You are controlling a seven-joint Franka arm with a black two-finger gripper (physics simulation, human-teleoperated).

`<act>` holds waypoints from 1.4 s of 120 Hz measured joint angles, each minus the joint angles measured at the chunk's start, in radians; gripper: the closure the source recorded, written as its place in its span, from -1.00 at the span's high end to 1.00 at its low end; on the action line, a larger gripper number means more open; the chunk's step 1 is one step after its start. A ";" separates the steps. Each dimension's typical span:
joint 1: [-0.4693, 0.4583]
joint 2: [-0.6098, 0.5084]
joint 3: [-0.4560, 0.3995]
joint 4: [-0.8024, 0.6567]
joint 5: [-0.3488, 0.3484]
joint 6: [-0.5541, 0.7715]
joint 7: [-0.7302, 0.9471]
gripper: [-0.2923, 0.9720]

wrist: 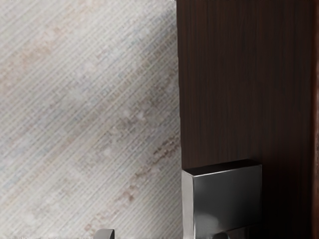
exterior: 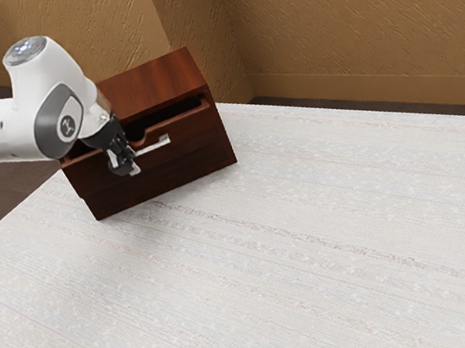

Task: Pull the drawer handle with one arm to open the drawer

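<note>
One drawer [exterior: 183, 125] in the cabinet [exterior: 149, 86] looks cracked open a bit, approx; most of the pull's left. My gripper [exterior: 123, 165] sits at the handle [exterior: 155, 144], drawer front just behind it. Can't tell if it's clamped or spread.

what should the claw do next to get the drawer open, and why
Probably pull straight out from the cabinet, over the table. The claw sits at the end of the silver handle, and the drawer shows just a narrow dark gap along its top, so it looks barely open.
</note>
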 joint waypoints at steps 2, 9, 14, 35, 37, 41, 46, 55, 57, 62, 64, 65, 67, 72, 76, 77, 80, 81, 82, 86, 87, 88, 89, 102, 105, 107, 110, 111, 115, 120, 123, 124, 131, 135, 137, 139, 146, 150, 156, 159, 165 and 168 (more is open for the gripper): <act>-0.001 -0.002 0.000 -0.002 0.000 0.001 0.000 -0.27; -0.002 -0.013 0.000 -0.014 -0.002 0.002 0.001 -0.27; -0.002 -0.020 0.000 -0.021 -0.004 0.004 0.001 -0.27; -0.003 -0.054 0.000 -0.064 -0.008 0.006 0.002 -0.27; -0.003 -0.058 0.000 -0.069 -0.009 0.006 0.003 -0.27; -0.003 -0.066 0.000 -0.078 -0.013 0.006 0.003 -0.27; -0.005 -0.077 0.000 -0.094 -0.017 0.007 0.003 -0.27; -0.006 -0.088 0.000 -0.107 -0.023 0.007 0.004 -0.27; -0.006 -0.089 0.000 -0.109 -0.023 0.007 0.004 -0.27; -0.007 -0.095 0.000 -0.121 -0.026 0.010 0.005 -0.27; -0.007 -0.098 0.000 -0.126 -0.026 0.012 0.005 -0.27; -0.008 -0.099 0.000 -0.129 -0.027 0.013 0.005 -0.27; -0.009 -0.101 0.000 -0.134 -0.028 0.015 0.005 -0.27; -0.010 -0.107 0.000 -0.144 -0.029 0.020 0.006 -0.27; -0.012 -0.111 0.000 -0.150 -0.030 0.023 0.006 -0.27; -0.012 -0.112 0.000 -0.151 -0.031 0.024 0.006 -0.27; -0.013 -0.115 0.000 -0.155 -0.033 0.026 0.006 -0.27; -0.013 -0.115 0.000 -0.156 -0.033 0.027 0.006 -0.27; -0.014 -0.116 0.000 -0.157 -0.034 0.027 0.006 -0.27; -0.015 -0.119 0.000 -0.161 -0.035 0.030 0.006 -0.27; -0.016 -0.120 0.000 -0.163 -0.036 0.030 0.006 -0.27; -0.018 -0.121 0.000 -0.164 -0.036 0.031 0.006 -0.27; -0.019 -0.122 0.001 -0.166 -0.037 0.031 0.006 -0.27; -0.031 -0.131 0.001 -0.180 -0.044 0.036 0.007 -0.27; -0.031 -0.133 0.001 -0.188 -0.048 0.038 0.007 -0.27; -0.031 -0.138 0.000 -0.196 -0.050 0.040 0.007 -0.27; -0.032 -0.145 0.000 -0.210 -0.053 0.044 0.008 -0.27; -0.032 -0.147 0.000 -0.214 -0.054 0.045 0.008 -0.27; -0.034 -0.155 0.000 -0.227 -0.057 0.051 0.009 -0.27; -0.037 -0.163 0.002 -0.239 -0.061 0.057 0.009 -0.27; -0.038 -0.167 0.003 -0.243 -0.062 0.061 0.010 -0.27; -0.039 -0.168 0.003 -0.245 -0.062 0.061 0.010 -0.27; -0.040 -0.179 0.003 -0.258 -0.064 0.067 0.010 -0.27; -0.041 -0.186 0.003 -0.267 -0.065 0.070 0.011 -0.27; -0.042 -0.189 0.004 -0.270 -0.065 0.071 0.011 -0.27; -0.043 -0.192 0.004 -0.274 -0.066 0.072 0.011 -0.27; -0.045 -0.202 0.003 -0.287 -0.067 0.075 0.011 -0.27; -0.046 -0.208 0.003 -0.294 -0.068 0.076 0.011 -0.27; -0.047 -0.215 0.003 -0.302 -0.070 0.078 0.011 -0.27; -0.047 -0.219 0.003 -0.307 -0.071 0.079 0.011 -0.27; -0.050 -0.229 0.003 -0.319 -0.071 0.080 0.011 -0.27; -0.051 -0.235 0.003 -0.325 -0.071 0.081 0.011 -0.27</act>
